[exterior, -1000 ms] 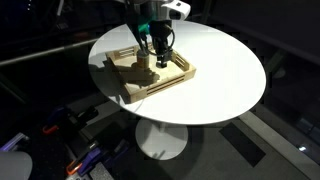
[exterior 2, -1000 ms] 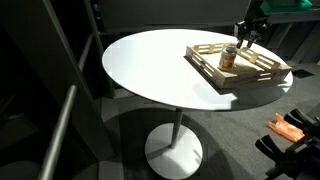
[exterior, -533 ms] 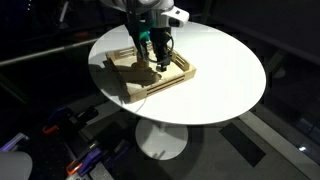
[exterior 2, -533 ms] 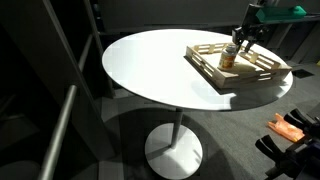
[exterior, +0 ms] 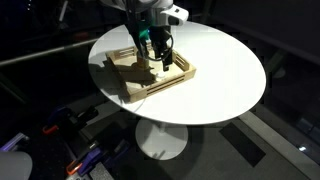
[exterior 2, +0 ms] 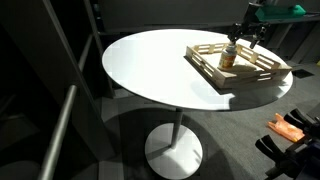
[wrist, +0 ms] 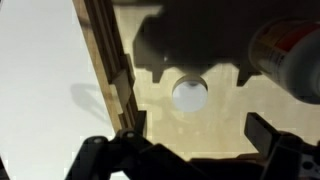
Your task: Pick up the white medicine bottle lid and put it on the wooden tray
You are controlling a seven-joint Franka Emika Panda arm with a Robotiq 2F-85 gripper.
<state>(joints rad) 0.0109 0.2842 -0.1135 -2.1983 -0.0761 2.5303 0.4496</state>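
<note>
In the wrist view the white medicine bottle lid [wrist: 190, 93] lies flat on the floor of the wooden tray [wrist: 105, 60], free of the fingers. My gripper [wrist: 196, 150] hangs above it, open, with its dark fingers [wrist: 276, 134] spread either side and nothing between them. The medicine bottle [wrist: 292, 55], tan-brown with a red label, stands on the tray to the right of the lid. In both exterior views the gripper [exterior: 158, 52] [exterior 2: 243, 33] is over the tray [exterior: 140, 88] [exterior 2: 215, 68], and the bottle [exterior 2: 229, 58] stands just below it. The lid is too small to make out there.
The tray sits near one edge of a round white pedestal table [exterior: 225, 70] [exterior 2: 150, 65]. The tray's raised rim [wrist: 122, 95] runs just left of the gripper. Dark floor and orange-handled tools [exterior 2: 290, 128] surround the table.
The gripper has opened above the tray. The lid now rests loose on the tray floor below it.
</note>
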